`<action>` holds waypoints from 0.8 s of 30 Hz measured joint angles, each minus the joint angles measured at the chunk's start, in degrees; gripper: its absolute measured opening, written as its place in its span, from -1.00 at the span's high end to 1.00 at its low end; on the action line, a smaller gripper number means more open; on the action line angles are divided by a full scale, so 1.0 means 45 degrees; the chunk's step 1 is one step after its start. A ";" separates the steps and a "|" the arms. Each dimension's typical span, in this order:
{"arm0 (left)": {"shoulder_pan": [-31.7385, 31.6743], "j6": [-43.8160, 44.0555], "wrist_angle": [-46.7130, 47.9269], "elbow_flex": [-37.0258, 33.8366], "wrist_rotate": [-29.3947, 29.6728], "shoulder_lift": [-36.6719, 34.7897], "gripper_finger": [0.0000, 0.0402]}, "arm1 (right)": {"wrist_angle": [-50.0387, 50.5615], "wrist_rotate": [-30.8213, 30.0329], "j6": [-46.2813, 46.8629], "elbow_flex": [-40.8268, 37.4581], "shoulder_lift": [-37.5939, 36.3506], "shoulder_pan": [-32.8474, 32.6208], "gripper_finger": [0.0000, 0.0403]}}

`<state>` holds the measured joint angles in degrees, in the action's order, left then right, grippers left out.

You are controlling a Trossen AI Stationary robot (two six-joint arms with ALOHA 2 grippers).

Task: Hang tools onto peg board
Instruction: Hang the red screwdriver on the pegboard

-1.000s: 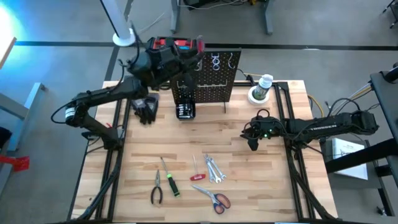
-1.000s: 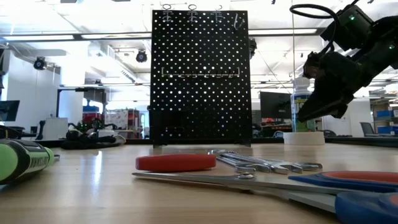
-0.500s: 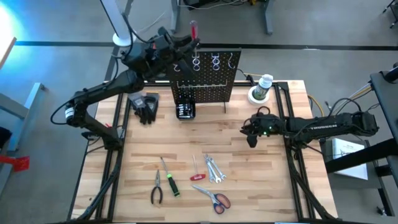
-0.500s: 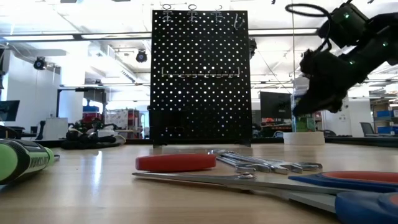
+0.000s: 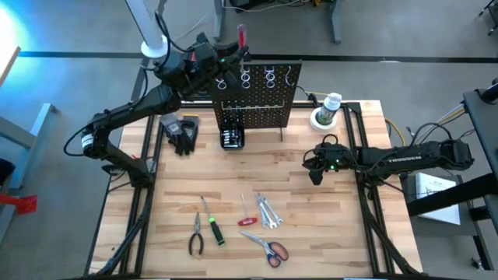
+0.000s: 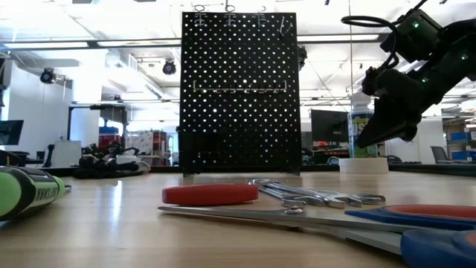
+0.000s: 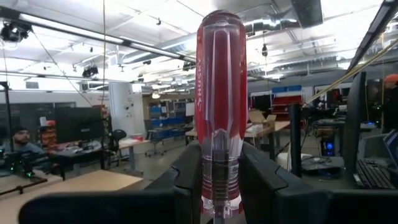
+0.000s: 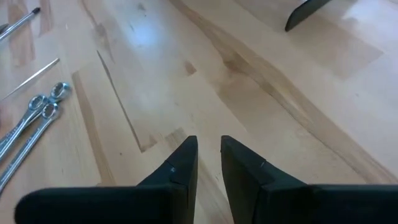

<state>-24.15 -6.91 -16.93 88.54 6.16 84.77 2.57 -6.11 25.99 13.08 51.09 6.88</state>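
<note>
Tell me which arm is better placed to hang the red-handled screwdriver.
Left. The left gripper already clamps the red-handled screwdriver upright beside the peg board's top rings, while the right gripper hovers empty-handed above the table.

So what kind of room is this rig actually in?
Most likely a robotics lab or workshop: the wooden table sits on a bare grey floor, with open ceiling ducts and strip lights, and rows of desks with monitors beyond the peg board.

Two screwdrivers: a red-handled screwdriver [image 5: 241, 35] and a green-handled screwdriver [image 5: 212, 227]. One pair of pliers [image 5: 195, 236], one scissors [image 5: 269, 248], three wrenches [image 5: 267, 211], one small red tool [image 5: 245, 219].
</note>
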 joint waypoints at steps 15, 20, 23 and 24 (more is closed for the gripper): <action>-0.0032 0.0927 -0.0618 -0.0658 0.0143 -0.0006 0.70 | -0.0181 -0.0010 0.0161 0.0000 0.0000 -0.0001 0.71; -0.0037 0.0163 -0.0840 -0.0663 0.0300 -0.0452 0.70 | -0.0267 -0.0010 0.0157 0.0000 0.0000 0.0002 0.76; -0.0050 0.0070 -0.0803 -0.0658 0.0522 -0.0635 0.70 | -0.0345 -0.0015 0.0152 0.0000 0.0000 0.0004 0.75; -0.0056 0.0084 -0.0778 -0.0658 0.0530 -0.0635 0.70 | -0.0355 -0.0019 0.0148 0.0000 0.0000 0.0004 0.74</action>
<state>-24.40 -6.53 -20.43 85.58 8.55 81.92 0.97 -6.19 26.66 13.08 51.09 6.89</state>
